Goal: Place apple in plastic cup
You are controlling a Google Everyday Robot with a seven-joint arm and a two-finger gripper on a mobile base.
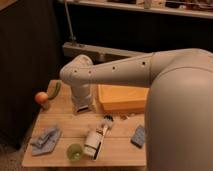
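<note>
The apple (41, 97), small and orange-red, sits at the far left edge of the wooden table (60, 127). The plastic cup (75, 151), translucent yellowish-green, stands upright near the table's front edge, with nothing in it that I can see. My gripper (82, 106) hangs from the white wrist, pointing down over the back middle of the table. It is right of the apple and well behind the cup. It is open and holds nothing.
A long green vegetable (54, 90) lies just right of the apple. A white bottle (95, 140) lies on its side beside the cup. A yellow open bin sits behind the gripper's right. A blue cloth (46, 139) lies front left and a blue object (138, 135) front right.
</note>
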